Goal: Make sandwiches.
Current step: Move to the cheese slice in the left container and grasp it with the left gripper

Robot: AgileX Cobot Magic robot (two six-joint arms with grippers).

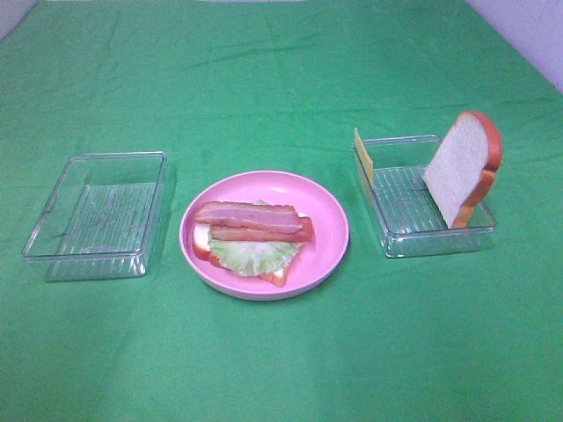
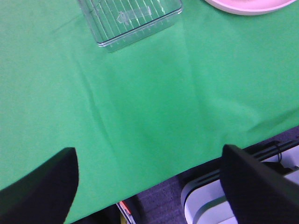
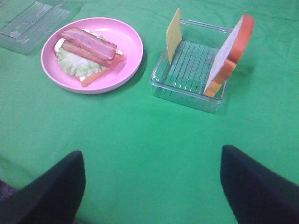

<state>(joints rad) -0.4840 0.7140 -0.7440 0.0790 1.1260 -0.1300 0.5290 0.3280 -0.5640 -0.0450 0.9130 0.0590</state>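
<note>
On the pink plate [image 1: 327,230] lies a partial sandwich: a bread slice [image 1: 274,276], a lettuce leaf [image 1: 251,253] and two bacon strips [image 1: 251,218] on top. It also shows in the right wrist view [image 3: 88,45]. A second bread slice [image 1: 464,165] [image 3: 231,52] leans upright in the right clear tray [image 1: 440,243] [image 3: 187,93]. A thin yellow cheese slice [image 1: 363,155] [image 3: 174,35] stands at that tray's left wall. My left gripper [image 2: 149,186] and right gripper [image 3: 152,186] are open, empty and out of the high view.
An empty clear tray [image 1: 97,215] [image 2: 131,21] sits left of the plate. The green cloth covers the table. The left wrist view shows the table's near edge [image 2: 187,170] with equipment below it.
</note>
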